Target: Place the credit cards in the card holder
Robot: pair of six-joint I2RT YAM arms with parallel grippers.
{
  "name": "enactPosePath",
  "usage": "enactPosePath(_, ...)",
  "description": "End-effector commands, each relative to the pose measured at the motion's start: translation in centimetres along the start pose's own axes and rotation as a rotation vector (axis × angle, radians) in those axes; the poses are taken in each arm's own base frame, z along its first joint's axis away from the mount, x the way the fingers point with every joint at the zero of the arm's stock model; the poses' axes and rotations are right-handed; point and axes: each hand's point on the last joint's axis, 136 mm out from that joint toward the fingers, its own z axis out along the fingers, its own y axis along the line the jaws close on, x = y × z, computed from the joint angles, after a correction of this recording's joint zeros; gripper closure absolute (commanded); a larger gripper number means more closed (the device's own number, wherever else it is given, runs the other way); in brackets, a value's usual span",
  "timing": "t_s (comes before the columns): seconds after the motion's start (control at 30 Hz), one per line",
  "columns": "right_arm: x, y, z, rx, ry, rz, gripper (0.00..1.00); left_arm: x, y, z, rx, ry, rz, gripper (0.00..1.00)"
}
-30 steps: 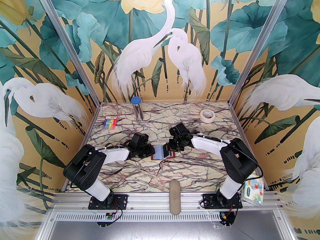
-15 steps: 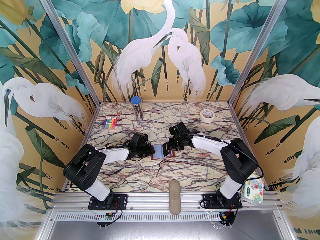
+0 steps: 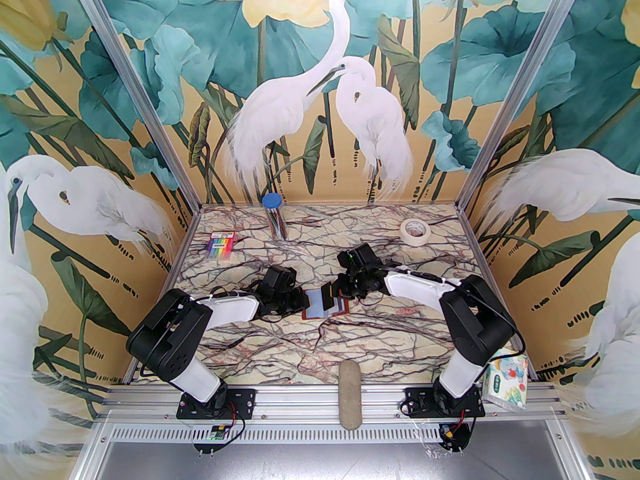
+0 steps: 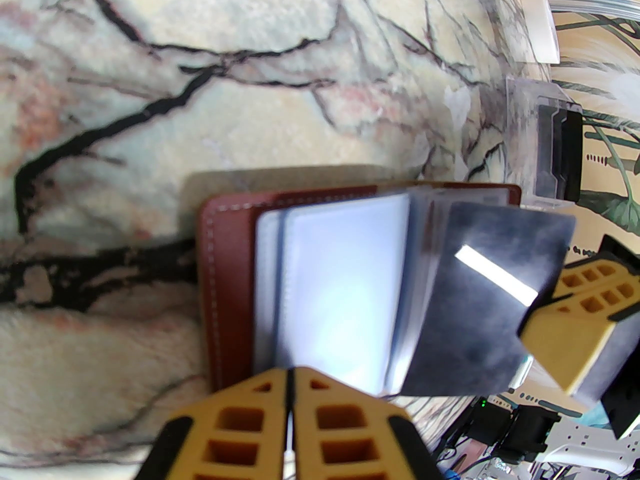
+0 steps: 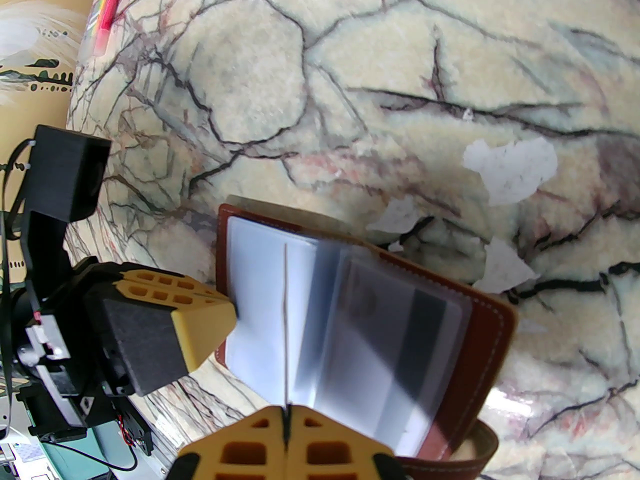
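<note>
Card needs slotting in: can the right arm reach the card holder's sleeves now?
Likely yes: the right pincer holds the dark card over the open card holder; the left pincer touches only its edge.

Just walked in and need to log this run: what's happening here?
The card holder lies open on the marble table. The left gripper, shut, presses on the sleeves nearest it. The right gripper is shut on a dark card, held tilted over the open sleeves; it does not look slotted in yet.
</note>
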Motion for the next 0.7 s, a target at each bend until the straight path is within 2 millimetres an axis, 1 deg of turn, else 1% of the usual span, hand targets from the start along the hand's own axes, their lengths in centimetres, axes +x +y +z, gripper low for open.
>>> enactPosePath(0.0, 0.4, -1.3, 0.9, 0.005, 0.025, 0.052, 1.0, 1.6, 3.6, 0.5, -0.139, 0.034, -0.023, 0.9)
enactPosePath(0.1, 0.7, -1.9, 1.1, 0.01, 0.034, 0.067, 1.0, 1.6, 3.7, 0.5, -0.143, 0.036, -0.023, 0.9)
enactPosePath(0.4, 1.0, -2.8, 1.1, 0.006, 0.028, 0.094, 1.0, 1.6, 3.8, 0.6, -0.144, 0.036, -0.023, 0.9)
enactPosePath(0.67, 1.4, -2.6, 1.4, -0.031, 0.031, 0.096, 1.0, 1.8, 3.9, 0.6, -0.144, 0.039, -0.024, 0.9)
